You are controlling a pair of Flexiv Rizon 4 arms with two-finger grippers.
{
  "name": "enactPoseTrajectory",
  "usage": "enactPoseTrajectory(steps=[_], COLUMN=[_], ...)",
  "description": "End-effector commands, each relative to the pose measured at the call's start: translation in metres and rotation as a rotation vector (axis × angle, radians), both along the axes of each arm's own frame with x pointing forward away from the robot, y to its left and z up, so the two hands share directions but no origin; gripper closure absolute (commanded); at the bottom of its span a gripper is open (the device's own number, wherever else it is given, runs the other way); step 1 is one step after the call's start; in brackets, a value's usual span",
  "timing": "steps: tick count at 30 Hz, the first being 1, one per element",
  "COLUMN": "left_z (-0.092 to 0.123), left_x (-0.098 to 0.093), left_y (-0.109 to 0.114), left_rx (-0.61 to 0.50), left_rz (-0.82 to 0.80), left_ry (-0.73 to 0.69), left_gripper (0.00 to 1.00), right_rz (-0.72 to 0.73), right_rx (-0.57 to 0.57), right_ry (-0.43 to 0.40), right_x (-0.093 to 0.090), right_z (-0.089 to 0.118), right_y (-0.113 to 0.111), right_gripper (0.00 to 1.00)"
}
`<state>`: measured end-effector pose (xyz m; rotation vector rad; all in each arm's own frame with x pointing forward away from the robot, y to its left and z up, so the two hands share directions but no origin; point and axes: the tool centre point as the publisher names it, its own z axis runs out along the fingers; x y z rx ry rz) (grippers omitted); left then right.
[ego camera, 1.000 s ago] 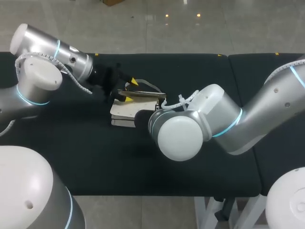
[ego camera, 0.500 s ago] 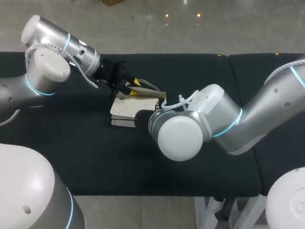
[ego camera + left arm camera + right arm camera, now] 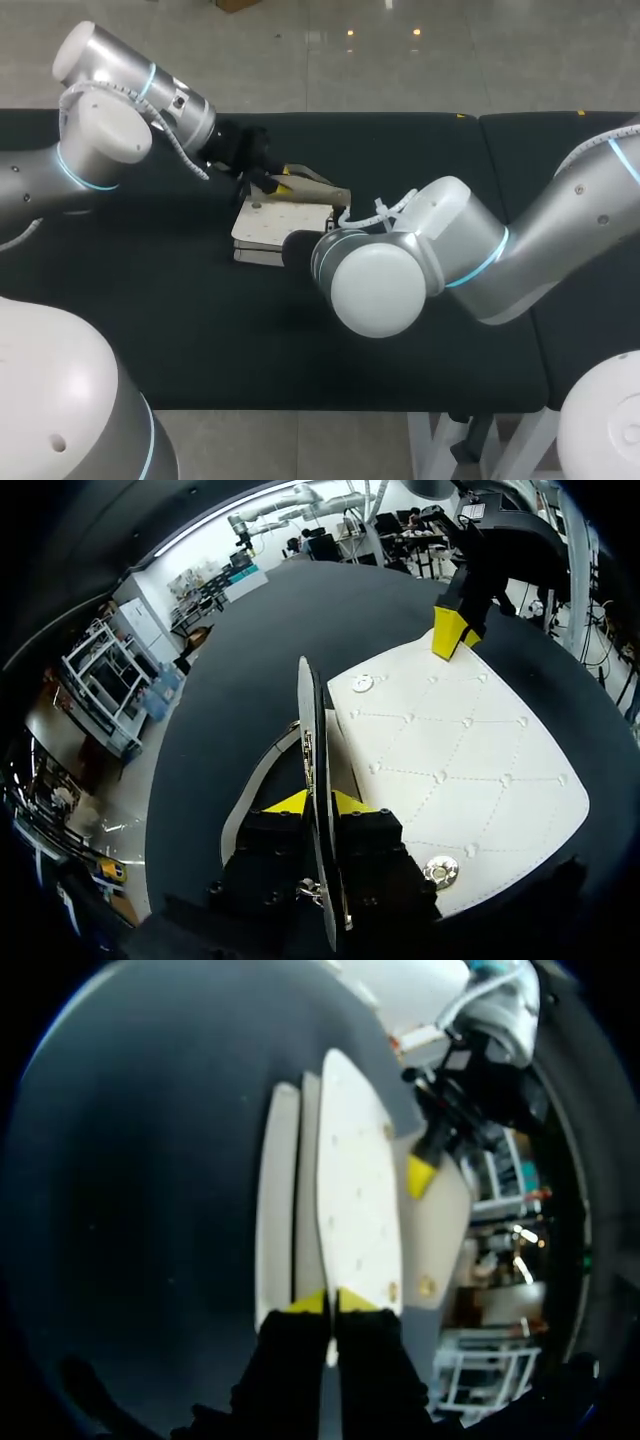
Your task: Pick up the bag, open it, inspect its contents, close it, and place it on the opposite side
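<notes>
A white quilted bag (image 3: 268,225) lies flat on the black table, left of the middle. Its flap (image 3: 312,190) is raised on edge. My left gripper (image 3: 280,182) comes in from the far left. In the left wrist view its fingers (image 3: 318,802) press the thin flap (image 3: 308,710) from both sides, above the bag's quilted panel (image 3: 460,770). My right gripper (image 3: 331,1303) is shut on the edge of a white bag panel (image 3: 355,1190). In the head view it is hidden behind its own arm. In the left wrist view its yellow tip (image 3: 450,630) shows at the bag's far edge.
My right arm's big elbow (image 3: 385,280) hangs over the middle of the table (image 3: 150,330), just right of the bag. The bag's strap (image 3: 255,790) loops beside the left gripper. A seam (image 3: 482,135) splits the table at the right.
My left gripper has moved right onto the bag's flap and its fingers have come together on it. The flap now stands tilted up. The right arm has not moved.
</notes>
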<state>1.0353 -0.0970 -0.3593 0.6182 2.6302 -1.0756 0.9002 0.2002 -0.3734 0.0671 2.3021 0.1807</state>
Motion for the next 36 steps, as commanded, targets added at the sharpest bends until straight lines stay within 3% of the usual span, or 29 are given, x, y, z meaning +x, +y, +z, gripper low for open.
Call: enactPoseTrajectory(steps=[1,4,7,8,22,23,24,36], left_z=[-0.002,-0.004,-0.004,-0.004,-0.002,-0.002,-0.002,-0.002], left_x=[0.003,0.005,0.005,0.006,0.010,0.010,0.010,0.010], left_y=[0.000,0.000,-0.001,-0.001,0.002,0.002,0.002,0.002], left_rx=[0.000,0.002,0.000,-0.001,-0.002,-0.001,-0.001,-0.001], left_rz=[-0.003,0.000,0.003,0.003,0.015,0.015,0.015,0.015], left_ry=[0.008,0.015,0.021,0.022,0.064,0.071,0.071,0.071], left_gripper=[0.65,0.71,0.98,1.00,1.00,1.00,1.00,1.00], right_rz=[0.007,0.007,0.007,0.007,0.000,-0.006,-0.011,-0.102], right_rx=[0.011,0.011,0.011,0.011,0.010,0.011,0.019,0.048], right_ry=[-0.037,-0.037,-0.037,-0.037,-0.031,-0.028,-0.024,-0.038], right_x=[-0.002,-0.002,-0.002,-0.002,-0.002,-0.002,-0.003,-0.031], right_z=[-0.004,-0.004,-0.004,-0.004,-0.003,-0.002,0.001,0.078], right_y=[-0.003,-0.003,-0.003,-0.003,-0.003,-0.003,-0.003,-0.015], right_gripper=[1.00,1.00,1.00,1.00,1.00,0.75,0.00,0.00])
